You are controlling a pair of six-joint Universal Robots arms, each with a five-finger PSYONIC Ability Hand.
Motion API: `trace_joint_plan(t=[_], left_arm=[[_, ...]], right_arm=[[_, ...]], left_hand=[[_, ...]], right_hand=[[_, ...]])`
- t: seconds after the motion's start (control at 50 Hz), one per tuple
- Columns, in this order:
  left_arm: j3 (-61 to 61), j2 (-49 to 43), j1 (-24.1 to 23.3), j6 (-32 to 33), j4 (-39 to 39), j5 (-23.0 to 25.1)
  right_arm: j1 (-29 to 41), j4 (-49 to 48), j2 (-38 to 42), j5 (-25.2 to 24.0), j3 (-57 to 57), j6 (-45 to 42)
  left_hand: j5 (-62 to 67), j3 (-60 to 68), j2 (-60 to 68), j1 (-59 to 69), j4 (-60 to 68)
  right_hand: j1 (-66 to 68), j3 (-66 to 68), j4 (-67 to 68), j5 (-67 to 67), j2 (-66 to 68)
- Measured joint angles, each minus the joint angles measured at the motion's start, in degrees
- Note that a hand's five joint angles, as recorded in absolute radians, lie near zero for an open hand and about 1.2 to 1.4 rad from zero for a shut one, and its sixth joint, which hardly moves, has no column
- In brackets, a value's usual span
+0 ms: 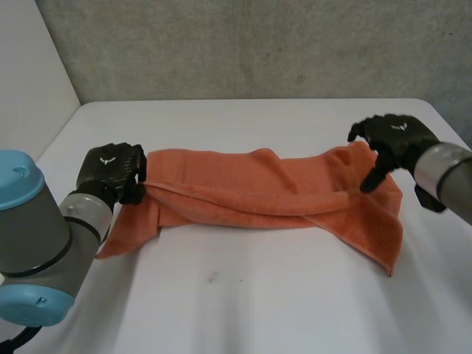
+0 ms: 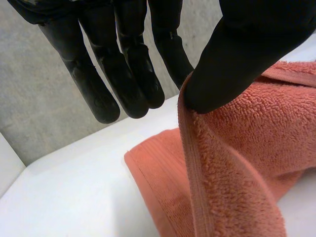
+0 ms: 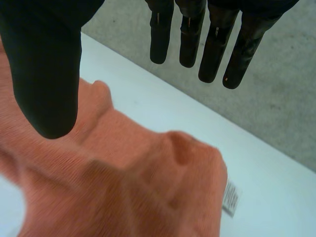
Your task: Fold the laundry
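Note:
An orange towel [image 1: 251,188] lies bunched in a long strip across the white table [image 1: 258,302]. My left hand [image 1: 110,168] is at its left end. In the left wrist view the towel's hemmed edge [image 2: 197,163] rises taut to my left hand [image 2: 237,54], pinched at the thumb, while the fingers [image 2: 123,74] stand apart from it. My right hand [image 1: 394,140] hovers just over the towel's right end. Its fingers [image 3: 212,44] are straight and spread from its thumb [image 3: 44,64]. The towel [image 3: 123,182] lies slack below it, and a white label [image 3: 230,197] shows at the corner.
A grey wall [image 1: 258,44] runs behind the table's far edge. My left arm [image 1: 37,243] stands at the near left corner. Bare table lies in front of and behind the towel.

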Motion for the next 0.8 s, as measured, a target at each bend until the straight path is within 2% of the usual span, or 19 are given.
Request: trace_joint_plan(t=[0.18, 0.2, 0.34, 0.52, 0.66, 0.8], left_arm=[[1.52, -3.21, 0.48, 0.03, 0.14, -0.02], [1.84, -3.71, 0.64, 0.03, 0.14, -0.02], [2.19, -4.25, 0.87, -0.01, 0.15, -0.02], [1.87, -4.15, 0.87, -0.06, 0.15, -0.06], [1.44, -4.12, 0.86, -0.07, 0.15, -0.11], [1.31, -4.12, 0.86, -0.06, 0.15, -0.11]], right_arm=[[-2.80, -3.60, -9.45, -0.42, 17.40, -0.30], [-3.38, -4.95, -11.57, -0.51, 22.21, -0.55], [-4.31, -9.79, -13.97, -0.58, 32.45, -1.00], [-5.27, -17.29, -12.67, -0.60, 37.13, -1.25], [-5.64, -23.60, -7.25, -0.13, 37.37, -2.65], [-5.73, -25.57, -3.73, 0.44, 36.76, -5.46]], left_hand=[[0.00, 0.00, 0.00, 0.00, 0.00], [0.00, 0.00, 0.00, 0.00, 0.00], [0.00, 0.00, 0.00, 0.00, 0.00], [0.00, 0.00, 0.00, 0.00, 0.00], [0.00, 0.00, 0.00, 0.00, 0.00], [0.00, 0.00, 0.01, 0.00, 0.00]], right_hand=[[1.71, 2.74, 3.55, 3.22, 1.98], [3.94, 5.69, 6.36, 5.15, 5.36], [4.08, 6.13, 6.58, 5.49, 5.55], [4.22, 6.44, 6.78, 5.85, 5.71], [7.87, 10.51, 10.75, 9.48, 10.08], [8.09, 10.84, 11.28, 9.96, 10.46]])
